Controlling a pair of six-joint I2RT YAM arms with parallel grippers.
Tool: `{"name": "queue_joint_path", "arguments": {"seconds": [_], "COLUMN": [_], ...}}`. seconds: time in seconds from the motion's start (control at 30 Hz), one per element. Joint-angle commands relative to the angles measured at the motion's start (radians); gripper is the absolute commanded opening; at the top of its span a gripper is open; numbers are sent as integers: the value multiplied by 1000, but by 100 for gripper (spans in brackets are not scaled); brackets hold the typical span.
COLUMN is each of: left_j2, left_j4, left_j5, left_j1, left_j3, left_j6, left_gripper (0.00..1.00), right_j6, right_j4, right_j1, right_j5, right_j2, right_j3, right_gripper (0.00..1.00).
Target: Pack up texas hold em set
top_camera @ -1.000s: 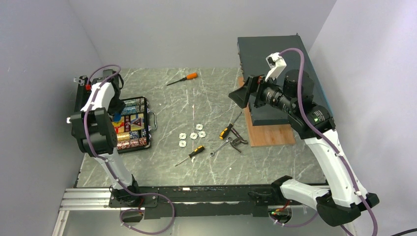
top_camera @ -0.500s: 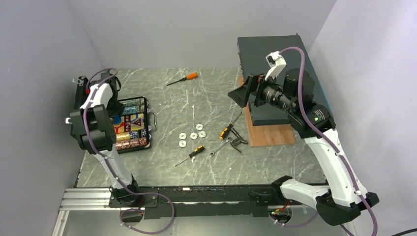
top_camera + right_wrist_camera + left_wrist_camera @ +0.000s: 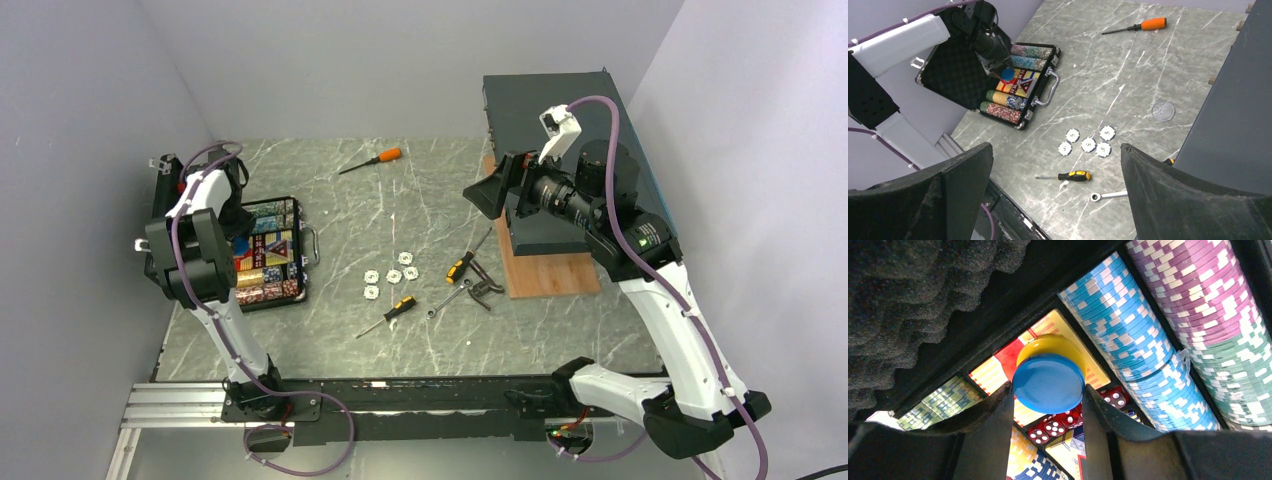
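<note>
The left arm is reached forward along the left side of the table [image 3: 420, 340], its elbow raised and its wrist bent down over the open black case [image 3: 305, 262]. The left gripper [image 3: 1047, 389] is half closed on a blue disc [image 3: 1048, 382], which is clamped by its edges between the two fingers [image 3: 993, 430]. A yellow disc [image 3: 1050, 344] is seen directly behind the blue one and touching it; whether it is gripped as well cannot be told. Both discs are held just above the middle compartment of the case.

The right arm is raised well above the table beside the large dark box [image 3: 550, 110], its wrist turned towards the left. The right gripper [image 3: 1055, 150] is spread wide and nothing is held in it.

The case is set at the left edge of the table, its egg-crate foam lid [image 3: 908, 300] stood open. Rows of chips are packed on edge inside: a light-blue row [image 3: 1133, 350], then a purple row [image 3: 1193, 290] joined by green chips [image 3: 1248, 380]. Red dice [image 3: 1058, 425] and a red-and-yellow patterned pack [image 3: 993, 372] are lodged in the middle compartment. Five white chips [image 3: 392, 275] are left loose on the table, well apart from the case.
</note>
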Motion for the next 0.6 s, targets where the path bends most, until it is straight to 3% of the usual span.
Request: {"name": "queue_joint_path", "arguments": {"seconds": [0.0,0.17,0.3,0.37,0.57], "left_j2": [-10,-23,-39,-50,-126], "left_j4": [3,5,-1,-9,-6], "left_j5": [-10,-15,-22,-28,-36], "left_j1": [4,3,-2,-4,-64], "left_j3": [35,38,48,53,63], "left_j6": [11,16,24,22,39], "left_gripper": [31,55,86,97,99], "right_j6": [8,10,7,3,-8], "right_j4": [42,41,36,31,14], "right_j1": [4,4,5,5,5], "right_j5": [-6,-12,-7,-5,9], "right_j2": [-11,-10,-12,-14,-14], "right_j3": [8,2,3,6,23], "right_gripper": [100,100,100,100,100]}}
